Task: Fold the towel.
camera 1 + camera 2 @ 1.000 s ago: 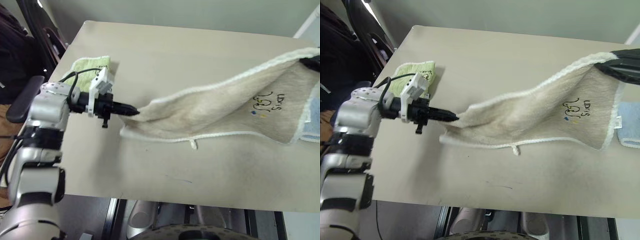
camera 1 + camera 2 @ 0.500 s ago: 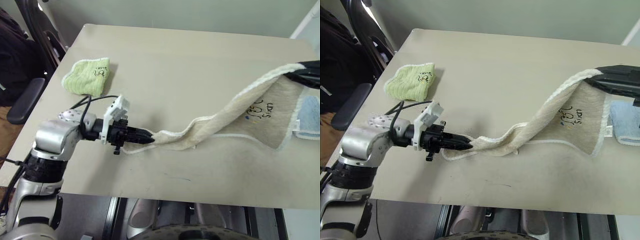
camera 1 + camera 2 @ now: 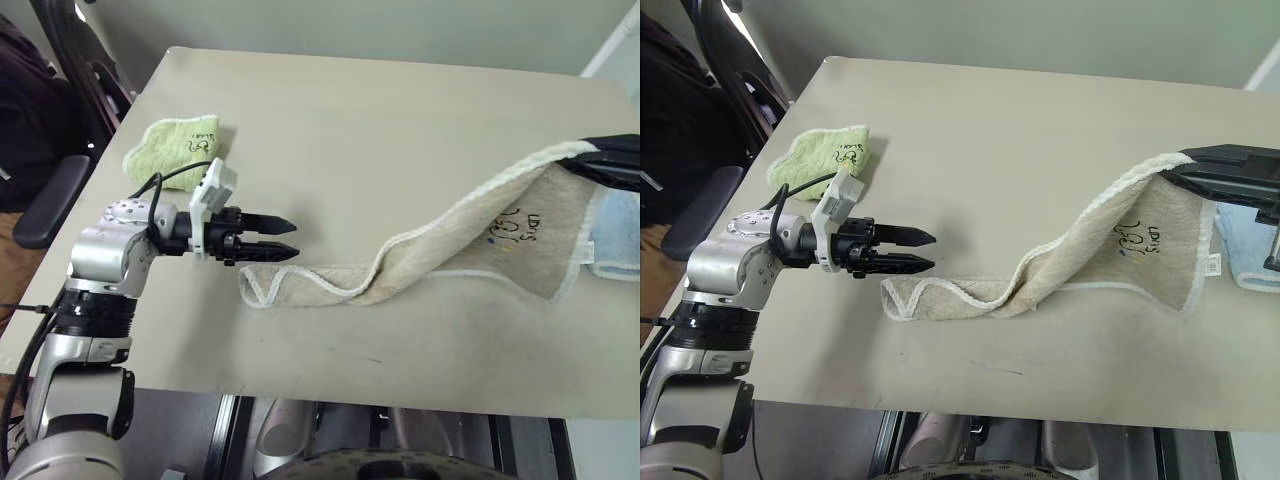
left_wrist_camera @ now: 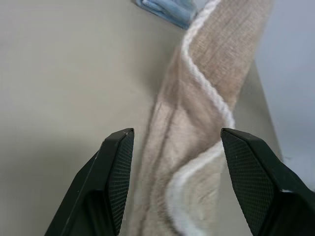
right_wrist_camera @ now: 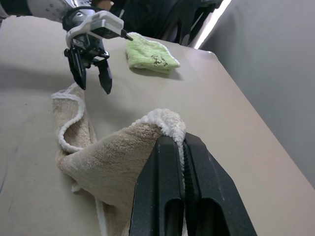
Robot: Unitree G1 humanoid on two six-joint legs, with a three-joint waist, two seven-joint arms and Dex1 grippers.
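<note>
Left gripper [image 3: 924, 251] fingers spread, empty, just above the towel [image 3: 1060, 272] end lying on worktop [image 3: 1040, 130]. Right gripper [image 5: 178, 147] pinches opposite corner aloft. No fold yet.

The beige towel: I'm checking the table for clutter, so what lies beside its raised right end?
Just right of the beige towel, a light-blue towel lies on the table; its left edge shows beside the beige cloth.

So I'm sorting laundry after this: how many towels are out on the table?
3: the beige towel draped across the middle, one end lifted by the right gripper; the lime-green towel far left; the light-blue towel at right, partly hidden.
</note>
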